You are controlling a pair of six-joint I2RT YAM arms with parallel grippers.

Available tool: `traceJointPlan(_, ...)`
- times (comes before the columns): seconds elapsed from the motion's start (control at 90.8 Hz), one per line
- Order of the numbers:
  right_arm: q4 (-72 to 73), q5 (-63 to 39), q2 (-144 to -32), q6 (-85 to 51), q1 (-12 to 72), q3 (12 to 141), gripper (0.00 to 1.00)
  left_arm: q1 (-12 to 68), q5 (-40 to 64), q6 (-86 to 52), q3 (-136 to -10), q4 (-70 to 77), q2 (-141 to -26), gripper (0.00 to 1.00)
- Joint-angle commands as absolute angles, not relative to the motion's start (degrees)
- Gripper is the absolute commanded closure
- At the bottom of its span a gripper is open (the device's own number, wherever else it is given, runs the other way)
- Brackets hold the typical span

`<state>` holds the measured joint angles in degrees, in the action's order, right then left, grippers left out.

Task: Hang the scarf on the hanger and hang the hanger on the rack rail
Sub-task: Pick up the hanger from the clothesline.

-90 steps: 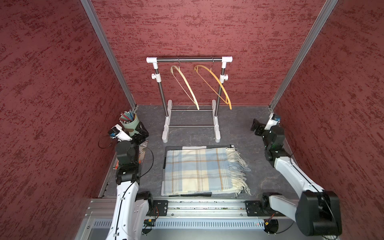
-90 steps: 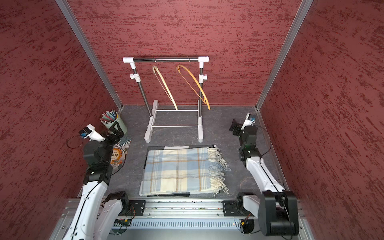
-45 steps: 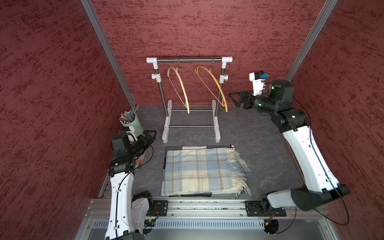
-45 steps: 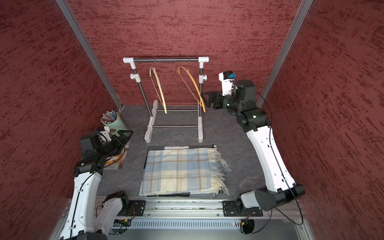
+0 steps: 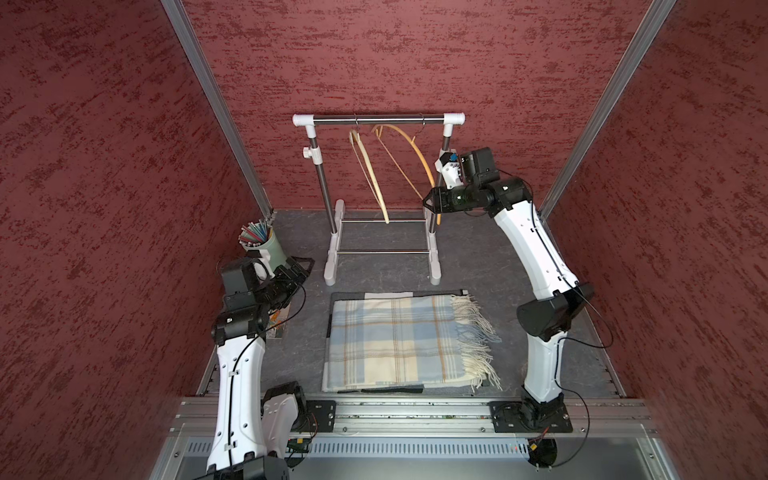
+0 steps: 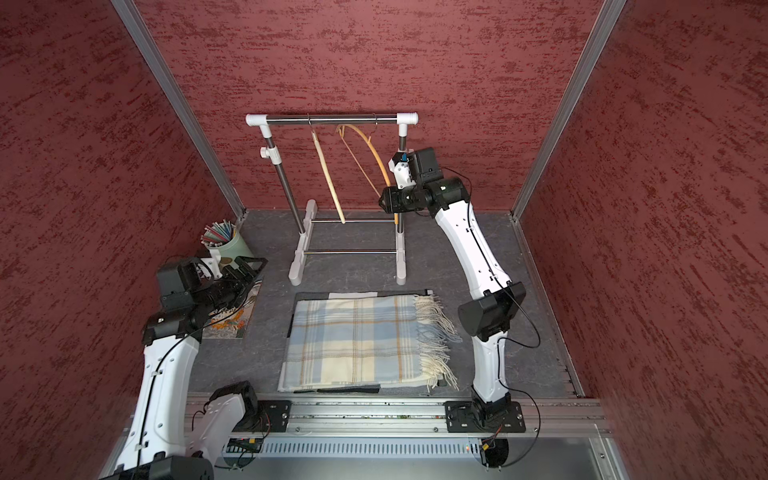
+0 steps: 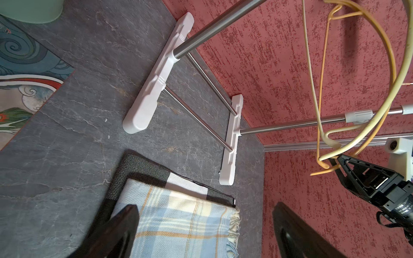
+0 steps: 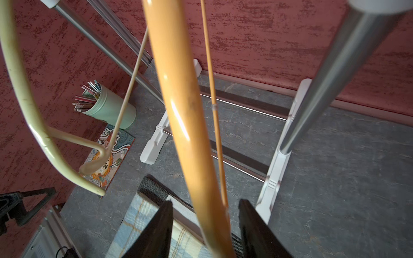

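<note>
Jaws of right tool (image 8: 205, 202) straddle orange hanger (image 8: 178, 100), half-open, not clamped — left tool (image 7: 204, 205) gapes wide, empty.

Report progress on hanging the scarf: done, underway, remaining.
Done: nothing yet. The scarf lies folded flat, untouched.
In hand: the right gripper has its open jaws on either side of the orange hanger, which hangs on the rack. The left gripper hovers open beside the scarf.
Left: grip the hanger, lift the scarf and drape it over.

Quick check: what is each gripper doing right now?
Left gripper: open, empty.
Right gripper: open, jaws astride the curved orange hanger, not clamped on it.
</note>
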<state>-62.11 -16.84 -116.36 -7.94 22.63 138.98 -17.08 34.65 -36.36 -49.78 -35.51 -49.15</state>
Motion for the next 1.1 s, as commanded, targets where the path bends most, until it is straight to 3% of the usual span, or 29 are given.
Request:
traceJointPlan(0.0,-60.38,-15.35,-115.59,-7.76,23.62,141.15,0.5,-17.65,35.08,-34.7,-51.76,-36.72,-49.05,0.03)
traceJointPlan(0.132,-58.09,-16.71,-115.85,-8.17,23.81,141.24,0.61,-17.73,35.14,-34.41,-51.92,-37.1,-48.94,0.03)
traceJointPlan(0.32,-55.1,-18.06,-114.35,-10.41,23.94,141.2,1.0,-17.9,35.2,-33.75,-53.53,-38.99,-48.83,0.03)
traceJointPlan(0.496,-51.94,-22.04,-111.39,-11.47,24.58,140.6,1.0,-17.96,35.85,-33.53,-54.85,-39.57,-48.44,0.03)
traceJointPlan(0.672,-48.11,-19.81,-106.5,-10.44,25.47,135.62,1.0,-18.1,36.04,-33.09,-56.43,-41.02,-48.32,0.03)
traceJointPlan(1.091,-28.43,-14.73,-85.83,-8.57,25.49,106.15,1.0,-18.28,37.94,-34.43,-59.68,-43.21,-48.21,0.02)
